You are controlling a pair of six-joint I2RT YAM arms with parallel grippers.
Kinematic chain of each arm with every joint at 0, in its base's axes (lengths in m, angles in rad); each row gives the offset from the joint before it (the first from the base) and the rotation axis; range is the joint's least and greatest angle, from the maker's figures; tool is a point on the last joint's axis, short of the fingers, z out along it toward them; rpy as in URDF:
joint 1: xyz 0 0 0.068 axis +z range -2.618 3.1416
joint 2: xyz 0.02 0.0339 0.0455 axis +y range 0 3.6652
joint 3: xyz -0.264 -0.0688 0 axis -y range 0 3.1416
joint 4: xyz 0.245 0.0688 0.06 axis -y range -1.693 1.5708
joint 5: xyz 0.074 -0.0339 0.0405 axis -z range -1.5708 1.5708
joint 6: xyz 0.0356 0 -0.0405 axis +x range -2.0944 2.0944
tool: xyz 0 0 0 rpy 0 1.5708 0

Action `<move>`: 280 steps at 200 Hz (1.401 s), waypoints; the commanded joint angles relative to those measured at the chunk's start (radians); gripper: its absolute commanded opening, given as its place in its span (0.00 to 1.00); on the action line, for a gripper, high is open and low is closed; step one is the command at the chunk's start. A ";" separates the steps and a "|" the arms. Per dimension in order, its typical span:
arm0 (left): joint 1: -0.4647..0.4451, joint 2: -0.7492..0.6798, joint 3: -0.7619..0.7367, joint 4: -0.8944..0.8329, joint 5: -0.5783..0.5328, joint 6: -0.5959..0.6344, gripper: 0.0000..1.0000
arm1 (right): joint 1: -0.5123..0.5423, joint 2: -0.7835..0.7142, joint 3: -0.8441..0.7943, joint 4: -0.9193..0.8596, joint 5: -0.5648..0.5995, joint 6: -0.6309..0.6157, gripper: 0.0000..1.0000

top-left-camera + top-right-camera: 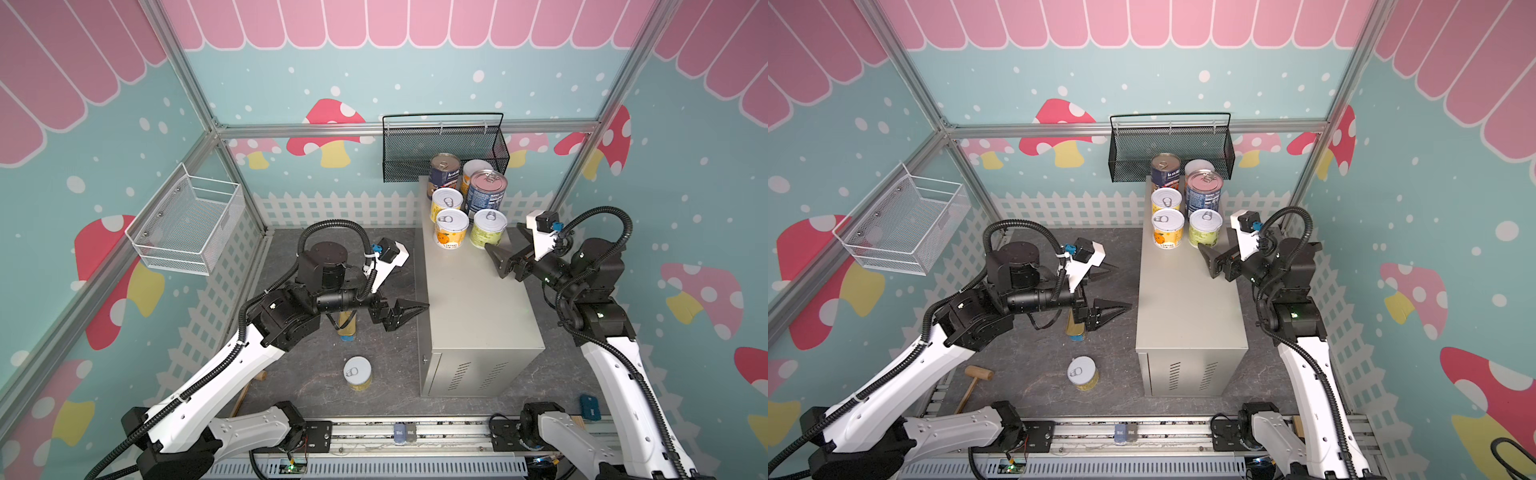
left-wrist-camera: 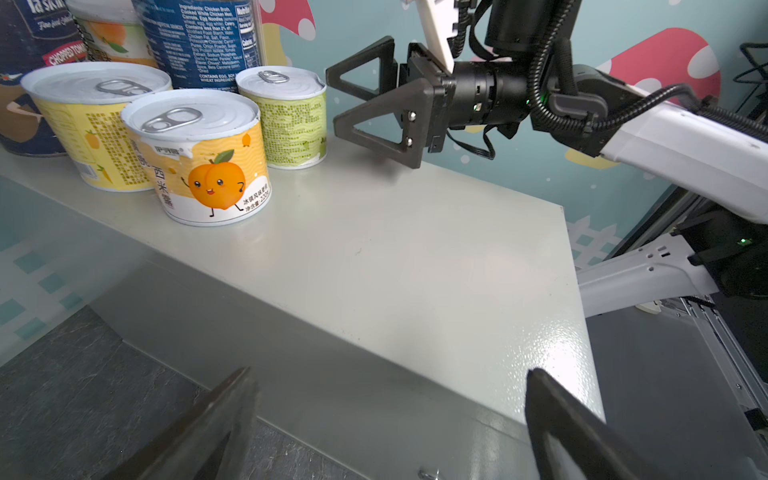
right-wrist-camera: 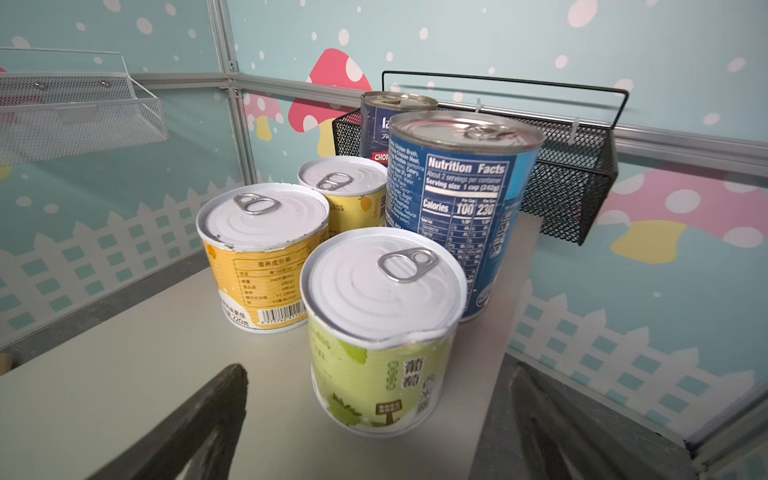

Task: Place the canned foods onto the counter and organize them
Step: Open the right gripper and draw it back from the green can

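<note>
The right gripper (image 1: 503,237) is spread wide and holds nothing. It hangs over the counter (image 1: 469,299), at the counter's right edge. The green can (image 1: 488,228) stands just in front of its fingertips, and the left wrist view shows a small gap between them. Behind the green can, at the far end of the counter, stand two tall blue cans (image 1: 486,193) and three short yellow cans (image 1: 451,230), all close together.

The left gripper (image 1: 1123,286) is spread wide too, and it is empty. It hangs over the dark floor (image 1: 395,365), just beside the counter's left wall. The flat gold tin (image 1: 347,328) lies on the floor under that arm's wrist. A loose yellow can (image 1: 357,372) stands on the floor nearer the front, well apart from both grippers.
</note>
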 commanded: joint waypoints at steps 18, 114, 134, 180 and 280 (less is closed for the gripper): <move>0.004 -0.004 0.018 0.002 0.005 0.006 0.99 | -0.032 0.000 0.105 -0.120 0.118 -0.030 0.99; 0.004 -0.005 0.018 0.002 0.002 0.005 0.99 | -0.188 0.134 0.233 -0.095 0.006 0.015 0.99; 0.004 0.002 0.025 0.002 0.002 0.006 0.99 | -0.211 0.163 0.225 -0.074 -0.030 0.030 0.99; 0.004 0.010 0.033 -0.009 -0.006 0.011 0.99 | -0.214 0.171 0.187 -0.055 -0.064 0.028 0.99; 0.002 0.025 0.043 -0.015 -0.002 -0.003 0.99 | -0.212 0.191 0.133 -0.036 -0.158 0.029 0.99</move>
